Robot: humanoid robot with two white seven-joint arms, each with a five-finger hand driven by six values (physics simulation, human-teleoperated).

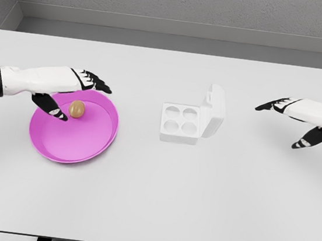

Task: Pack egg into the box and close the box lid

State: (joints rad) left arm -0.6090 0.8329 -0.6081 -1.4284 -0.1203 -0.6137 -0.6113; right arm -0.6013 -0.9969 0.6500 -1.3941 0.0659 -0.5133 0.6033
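While the white box (181, 123) sits near the middle of the table (151, 201) with its lid (214, 110) standing upright on its right side and four round wells bare, wide bare tabletop lies around it, most of all toward the near edge. Left of the box, the brown egg (77, 108) lies in the pink bowl (87, 147), near its far rim. The left hand (73, 89) hovers over that rim, fingers spread around the egg without touching it, and the right hand (296, 116) hangs well right of the box, fingers spread, holding nothing.

Egg (77, 109) in pink bowl (87, 147) — box (192, 118) open
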